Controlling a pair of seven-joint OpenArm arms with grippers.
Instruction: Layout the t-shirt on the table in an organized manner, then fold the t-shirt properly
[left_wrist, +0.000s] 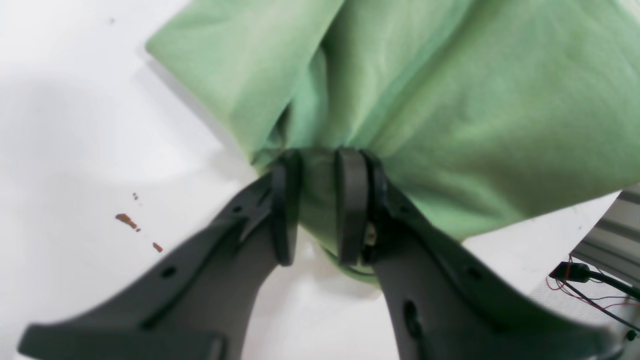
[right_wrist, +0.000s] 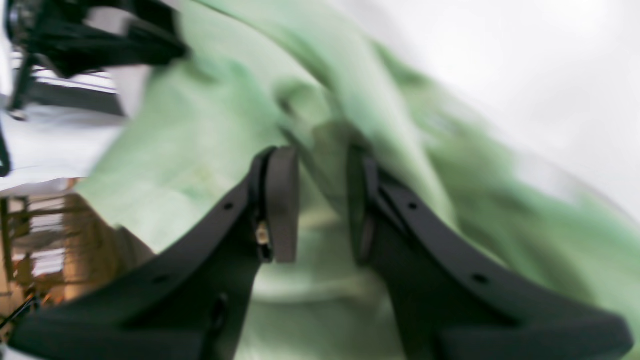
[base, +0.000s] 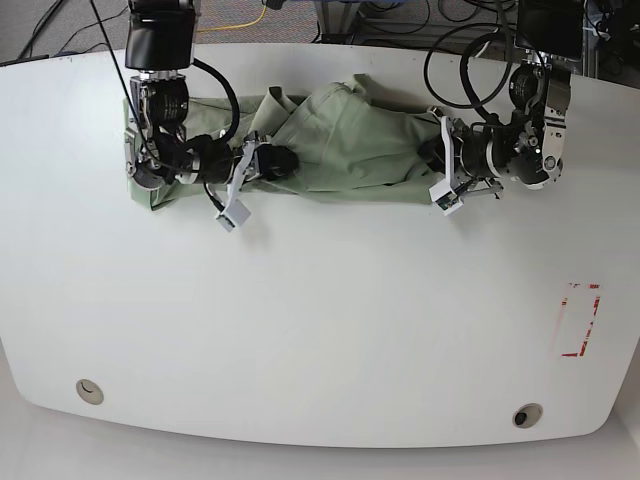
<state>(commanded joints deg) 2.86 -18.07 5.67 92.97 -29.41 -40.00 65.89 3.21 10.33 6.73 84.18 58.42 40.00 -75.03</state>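
Left wrist view shows the dark left gripper (left_wrist: 317, 210) pinching a bunched fold of the pale sage-green soft-fabric t-shirt (left_wrist: 450, 115), while the blurred right wrist view suggests the right gripper (right_wrist: 320, 205) is also clamped on cloth, though I cannot tell for sure. To spread the shirt well, the arms should draw apart evenly, low over the surface, so wrinkles pull flat. Beyond, the shirt lies crumpled along the far side of the glossy white table (base: 320, 330), with cables past the edge.
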